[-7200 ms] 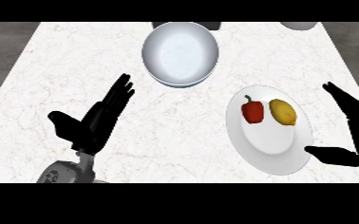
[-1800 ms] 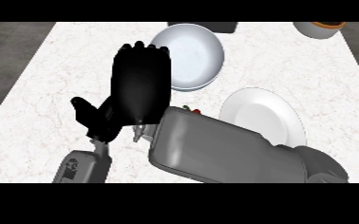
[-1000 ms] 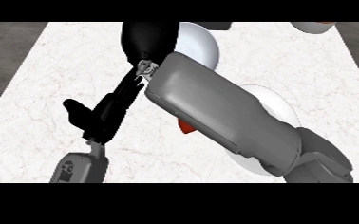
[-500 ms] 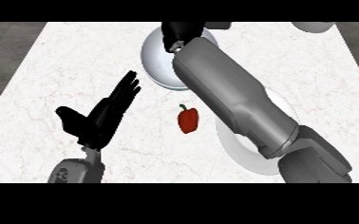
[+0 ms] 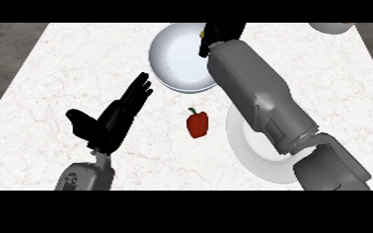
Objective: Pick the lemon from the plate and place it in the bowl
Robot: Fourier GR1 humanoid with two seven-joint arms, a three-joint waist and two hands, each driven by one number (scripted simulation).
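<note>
Black fingers of my right hand [image 5: 222, 31] are curling over the bowl [image 5: 178, 59], pinching the lemon [image 5: 203, 33]; my left hand [image 5: 113, 118] is resting open beside it.

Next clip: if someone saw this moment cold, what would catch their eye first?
The big grey right forearm dominates, slanting from the lower right across the plate up to the bowl at the top, where the right robot hand hangs over the bowl's right rim with a speck of yellow beside it. Next, a red pepper lies on the bare counter just left of the plate. The left robot hand rests open at lower left.
</note>
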